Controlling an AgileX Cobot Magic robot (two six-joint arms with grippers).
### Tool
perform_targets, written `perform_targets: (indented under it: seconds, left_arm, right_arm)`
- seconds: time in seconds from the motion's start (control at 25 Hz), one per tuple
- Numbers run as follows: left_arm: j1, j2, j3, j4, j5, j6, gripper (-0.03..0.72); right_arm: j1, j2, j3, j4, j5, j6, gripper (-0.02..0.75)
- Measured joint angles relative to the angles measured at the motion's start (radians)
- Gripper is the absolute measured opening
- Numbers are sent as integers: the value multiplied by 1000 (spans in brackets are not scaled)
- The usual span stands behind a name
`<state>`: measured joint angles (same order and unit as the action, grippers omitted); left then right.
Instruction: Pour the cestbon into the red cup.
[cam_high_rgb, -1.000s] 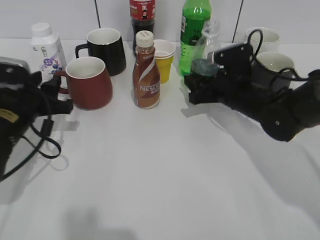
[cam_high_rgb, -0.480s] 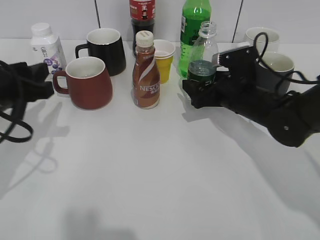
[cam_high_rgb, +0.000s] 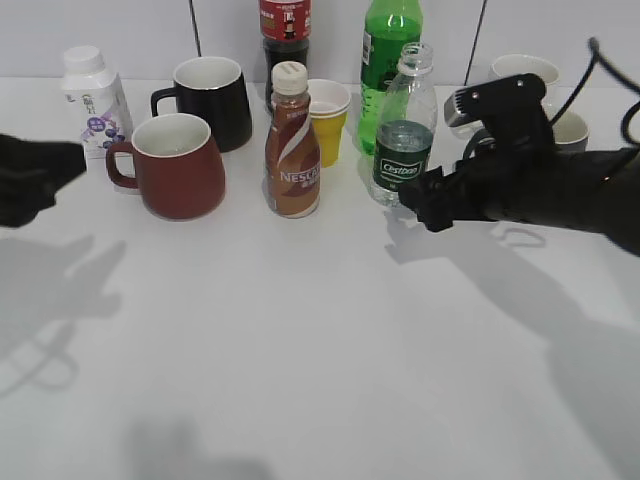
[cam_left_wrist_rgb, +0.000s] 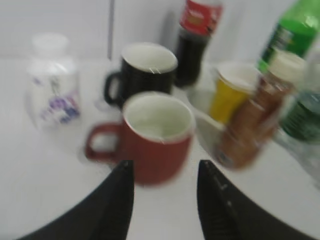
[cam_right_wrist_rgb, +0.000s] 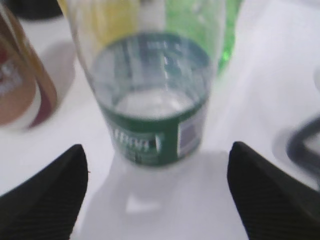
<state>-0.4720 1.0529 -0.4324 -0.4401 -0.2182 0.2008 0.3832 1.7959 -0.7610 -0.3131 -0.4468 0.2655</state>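
The cestbon (cam_high_rgb: 403, 140), clear with a dark green label and no cap, stands upright on the table in front of the green soda bottle. My right gripper (cam_high_rgb: 420, 202) is open just to its right and nearer the front, apart from it. In the right wrist view the cestbon (cam_right_wrist_rgb: 152, 100) stands just beyond my open right gripper (cam_right_wrist_rgb: 157, 150). The red cup (cam_high_rgb: 180, 165) stands at the left, handle to the left. My left gripper (cam_high_rgb: 70, 170) is left of it, apart. In the left wrist view the red cup (cam_left_wrist_rgb: 157, 135) is just ahead of my open, empty left gripper (cam_left_wrist_rgb: 165, 165).
Behind and around stand a black mug (cam_high_rgb: 210, 95), a brown Nescafe bottle (cam_high_rgb: 292, 150), a yellow paper cup (cam_high_rgb: 327, 120), a green soda bottle (cam_high_rgb: 388, 60), a cola bottle (cam_high_rgb: 284, 30), a white bottle (cam_high_rgb: 95, 100) and pale mugs (cam_high_rgb: 525, 70) at the back right.
My right gripper has let go of the cestbon and drawn back to the right; the bottle now stands upright. My left arm has pulled back left, away from the red cup.
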Motion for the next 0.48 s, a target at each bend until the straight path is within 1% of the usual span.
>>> perform_targets:
  seconds: [0.2,0.32,0.4,0.48]
  left_arm:
    - [0,-110,-73,16,347,0,321]
    - [0,-160,-126,71,547,0,321]
    - [0,-200,-159,141,672,-1,321]
    - [0,-252,-185,208,784,-1,321]
  right_arm:
    - [0,-84,0,-187,160,231,617]
    - [0,-136,0,-302,269,343,578]
    - [0,-176,0,-333,367,380,564]
    - [0,-224,0,-329,466,393,553]
